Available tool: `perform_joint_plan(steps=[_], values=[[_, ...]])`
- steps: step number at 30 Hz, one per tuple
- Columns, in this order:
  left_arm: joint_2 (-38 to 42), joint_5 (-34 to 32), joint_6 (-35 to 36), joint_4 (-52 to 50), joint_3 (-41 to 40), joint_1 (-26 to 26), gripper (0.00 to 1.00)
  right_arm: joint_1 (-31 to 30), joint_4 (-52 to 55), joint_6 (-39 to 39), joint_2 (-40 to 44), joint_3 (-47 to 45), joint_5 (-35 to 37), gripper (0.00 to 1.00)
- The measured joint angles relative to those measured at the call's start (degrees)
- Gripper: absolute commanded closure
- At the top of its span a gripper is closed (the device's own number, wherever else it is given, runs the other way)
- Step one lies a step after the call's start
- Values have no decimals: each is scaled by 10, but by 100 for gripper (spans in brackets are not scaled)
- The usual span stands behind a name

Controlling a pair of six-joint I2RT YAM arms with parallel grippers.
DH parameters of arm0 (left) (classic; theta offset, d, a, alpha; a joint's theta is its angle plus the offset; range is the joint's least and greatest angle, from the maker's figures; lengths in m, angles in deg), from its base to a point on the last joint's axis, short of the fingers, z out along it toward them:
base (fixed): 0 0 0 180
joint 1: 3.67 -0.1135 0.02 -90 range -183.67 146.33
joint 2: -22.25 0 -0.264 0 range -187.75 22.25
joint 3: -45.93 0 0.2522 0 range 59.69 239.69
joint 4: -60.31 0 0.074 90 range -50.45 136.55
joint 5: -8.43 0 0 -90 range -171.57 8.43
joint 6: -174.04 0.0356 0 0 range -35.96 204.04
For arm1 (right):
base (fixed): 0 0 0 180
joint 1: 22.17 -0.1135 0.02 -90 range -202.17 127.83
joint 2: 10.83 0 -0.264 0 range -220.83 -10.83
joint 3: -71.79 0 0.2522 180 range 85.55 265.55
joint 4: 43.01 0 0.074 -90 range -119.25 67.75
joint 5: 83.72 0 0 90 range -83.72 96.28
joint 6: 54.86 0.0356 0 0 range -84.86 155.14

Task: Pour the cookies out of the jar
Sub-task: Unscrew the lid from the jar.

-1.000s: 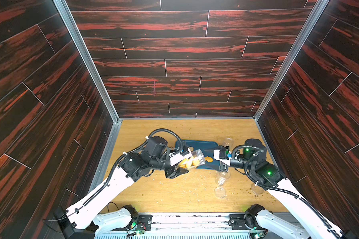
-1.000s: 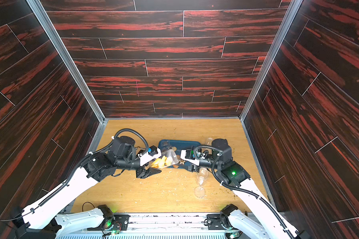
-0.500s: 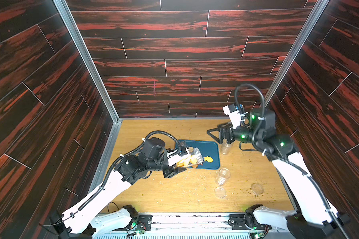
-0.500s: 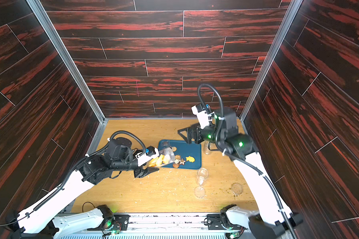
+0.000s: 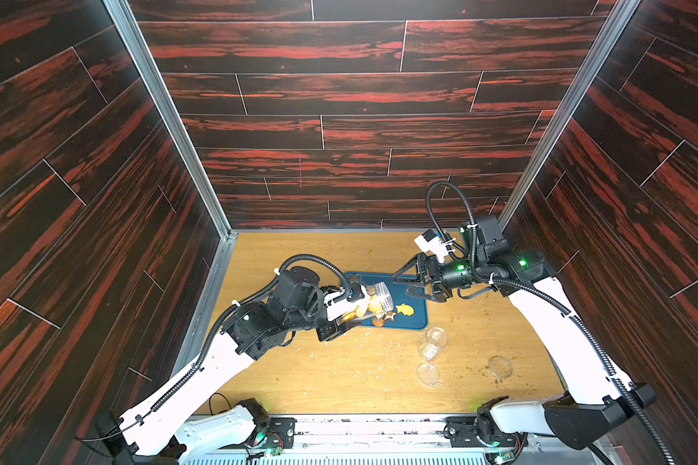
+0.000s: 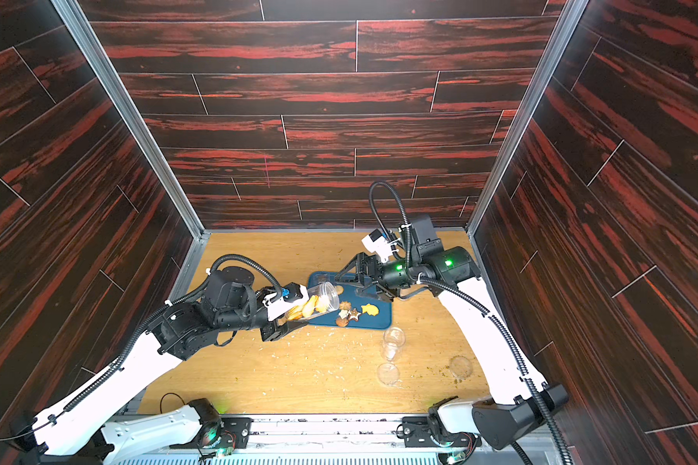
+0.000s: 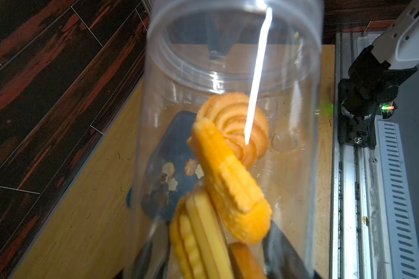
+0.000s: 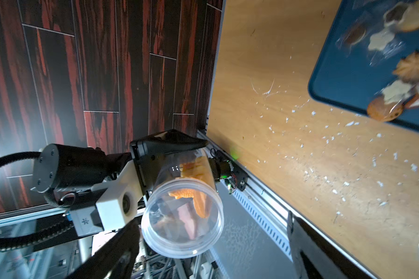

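Note:
My left gripper (image 5: 345, 314) (image 6: 289, 314) is shut on the base of the clear jar (image 5: 373, 300) (image 6: 319, 302), which lies tilted with its open mouth over the blue tray (image 5: 416, 318) (image 6: 381, 322). Golden and orange cookies (image 7: 230, 169) (image 8: 198, 193) sit inside the jar. Several more cookies (image 5: 404, 309) (image 6: 369, 309) lie on the tray just below the mouth. My right gripper (image 5: 401, 284) (image 6: 347, 285) hangs open and empty above the tray's far right side, facing the jar mouth.
An empty clear jar (image 5: 432, 344) stands on the wooden table near the tray, with two clear lids (image 5: 428, 373) (image 5: 499, 367) closer to the front. Pale crumbs (image 5: 363, 346) are scattered around. Dark walls close in three sides, with a metal rail (image 5: 339, 432) at the front.
My right gripper has left the jar mouth, opened, swung up and back, then come down above the tray's far right. The same cookies still lie on the tray. The left arm barely moved.

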Motion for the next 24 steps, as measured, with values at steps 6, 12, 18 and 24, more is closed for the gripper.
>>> perform_joint_plan(steps=[6,12,18,24], values=[[0,-1,6,0,0,0,59,-7,-1,16,0,-5,-20,1],[-2,-1,12,-1,0,0,59,-45,14,14,-20,13,-26,2],[-8,-1,17,-3,0,0,59,-62,34,4,-37,43,-26,2],[-8,-1,21,-4,0,0,59,-71,43,-3,-45,51,-29,6]])
